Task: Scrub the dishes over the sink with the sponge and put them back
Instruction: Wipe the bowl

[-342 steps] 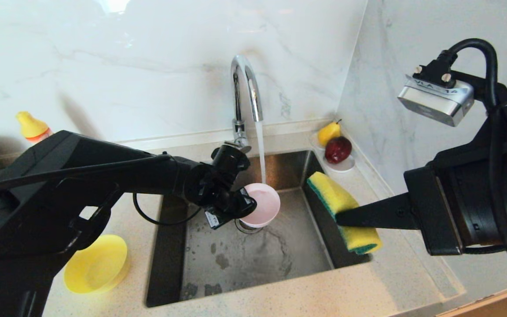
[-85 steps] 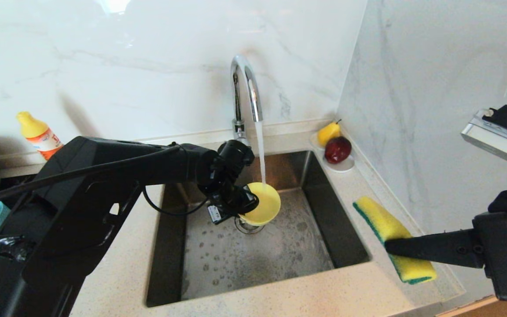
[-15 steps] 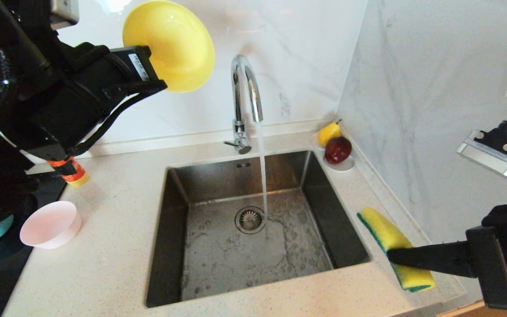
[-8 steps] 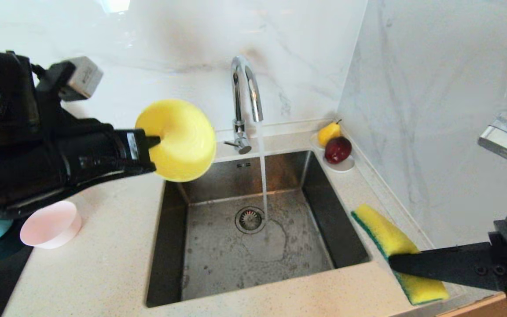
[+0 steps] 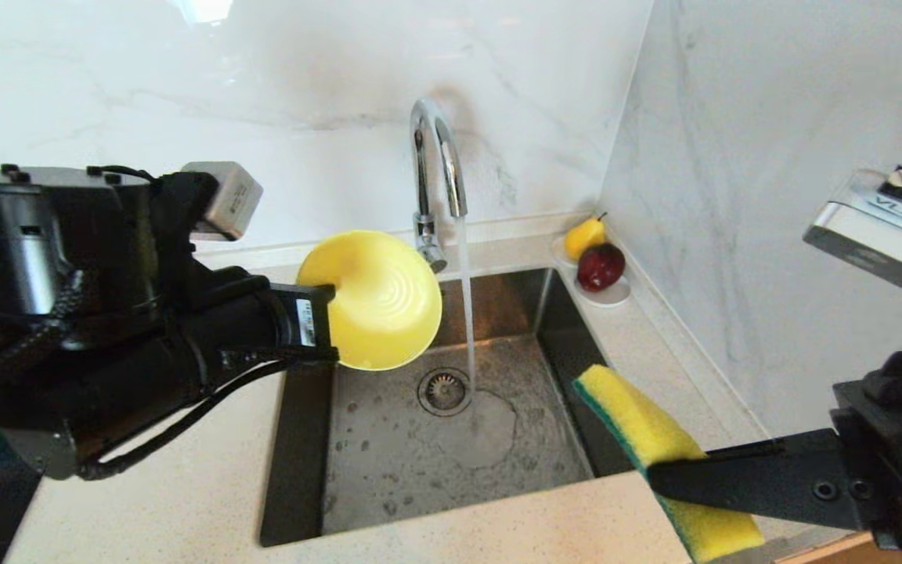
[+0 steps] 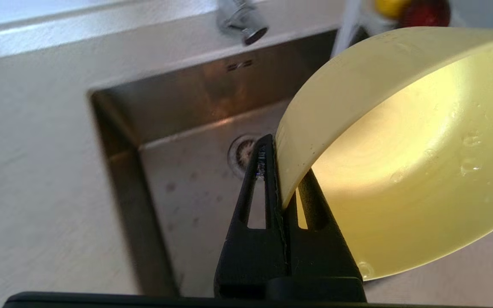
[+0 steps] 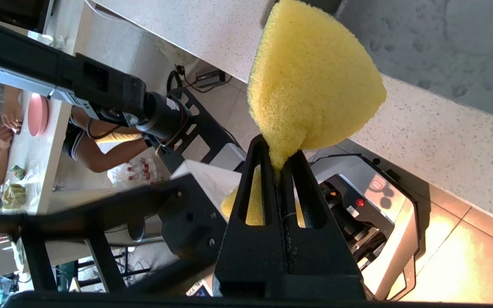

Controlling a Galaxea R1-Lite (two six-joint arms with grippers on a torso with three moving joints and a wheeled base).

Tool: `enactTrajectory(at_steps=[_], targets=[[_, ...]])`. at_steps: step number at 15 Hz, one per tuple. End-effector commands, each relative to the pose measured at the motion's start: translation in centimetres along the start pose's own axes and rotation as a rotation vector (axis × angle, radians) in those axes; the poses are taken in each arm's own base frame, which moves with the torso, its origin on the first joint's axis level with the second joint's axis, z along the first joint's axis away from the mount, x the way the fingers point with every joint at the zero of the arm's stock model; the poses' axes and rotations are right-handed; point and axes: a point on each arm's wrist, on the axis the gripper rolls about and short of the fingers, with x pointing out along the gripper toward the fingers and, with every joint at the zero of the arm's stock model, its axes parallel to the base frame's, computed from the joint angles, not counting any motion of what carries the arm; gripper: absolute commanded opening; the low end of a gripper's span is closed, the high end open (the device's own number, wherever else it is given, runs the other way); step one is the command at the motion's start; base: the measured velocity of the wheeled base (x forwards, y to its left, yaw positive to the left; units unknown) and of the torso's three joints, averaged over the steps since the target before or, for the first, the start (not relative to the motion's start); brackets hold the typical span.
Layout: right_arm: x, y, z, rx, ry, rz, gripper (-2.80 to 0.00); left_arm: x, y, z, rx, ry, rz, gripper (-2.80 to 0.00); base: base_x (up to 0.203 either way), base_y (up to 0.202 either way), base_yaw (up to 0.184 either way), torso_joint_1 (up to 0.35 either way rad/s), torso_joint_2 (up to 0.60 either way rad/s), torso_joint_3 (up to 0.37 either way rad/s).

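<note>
One of the dishes, a yellow bowl point(image 5: 377, 301), hangs tipped on its side over the back left of the sink point(image 5: 420, 462). It is just left of the stream running from the chrome tap point(image 5: 435, 149). My left gripper point(image 5: 327, 321) is shut on its rim. In the left wrist view the fingers point(image 6: 265, 171) pinch the wet bowl's point(image 6: 400, 171) wall above the drain point(image 6: 240, 154). My right gripper point(image 5: 658, 474) is shut on the yellow and green sponge point(image 5: 639, 431), held over the sink's front right edge. In the right wrist view the sponge point(image 7: 310, 81) bulges out beyond the gripper point(image 7: 278, 152).
A white saucer point(image 5: 611, 296) with a yellow pear point(image 5: 586, 235) and a red apple point(image 5: 601, 266) sits in the back right corner. Marble walls close off the back and right. Speckled counter point(image 5: 185, 486) surrounds the basin. The drain strainer point(image 5: 445, 389) lies mid-basin.
My left arm has brought the yellow bowl down from high at the left to beside the water stream. My right gripper has carried the sponge leftward to the sink's edge. The pink bowl is now hidden.
</note>
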Motion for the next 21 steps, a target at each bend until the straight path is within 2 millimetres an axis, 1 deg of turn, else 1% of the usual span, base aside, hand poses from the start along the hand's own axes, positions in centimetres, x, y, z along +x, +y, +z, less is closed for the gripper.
enactTrajectory(at_steps=[1,3,5,8,9,11,13,17,21], targets=[[1.9,0.0,0.6,0.009,0.032,-0.013,-2.80,2.0,-2.1,-2.3,0.033,0.053,0.021,-2.80,0.000,0.000,0.000,0.000,0.00,0.000],[3.3,0.3,1.5,0.013,0.043,-0.004,-2.80,2.2,-3.7,-3.4,0.039,0.034,0.007,-2.80,0.000,0.000,0.000,0.000,0.00,0.000],[4.5,0.5,2.1,0.017,0.059,0.006,-2.80,2.3,-4.5,-3.6,0.033,0.005,0.007,-2.80,0.000,0.000,0.000,0.000,0.00,0.000],[6.4,0.4,2.1,0.029,0.102,0.003,-2.80,2.6,-4.7,-4.0,0.041,0.013,0.016,-2.80,0.000,0.000,0.000,0.000,0.00,0.000],[6.7,0.3,2.1,0.032,0.110,0.000,-2.80,2.6,-4.8,-4.0,0.041,0.012,0.014,-2.80,0.000,0.000,0.000,0.000,0.00,0.000],[6.7,0.5,2.3,0.029,0.102,0.004,-2.80,3.0,-5.1,-4.0,0.043,0.010,0.026,-2.80,0.000,0.000,0.000,0.000,0.00,0.000],[7.6,0.5,2.5,0.032,0.114,0.001,-2.80,3.5,-5.3,-4.1,0.034,-0.004,0.048,-2.80,0.000,0.000,0.000,0.000,0.00,0.000],[9.8,0.0,2.3,0.040,0.153,-0.021,-2.80,3.5,-5.3,-3.9,0.016,-0.029,0.047,-2.80,0.000,0.000,0.000,0.000,0.00,0.000],[11.7,-0.7,3.3,0.051,0.124,-0.034,-2.80,3.3,-5.3,-3.9,0.010,-0.031,0.038,-2.80,0.000,0.000,0.000,0.000,0.00,0.000]])
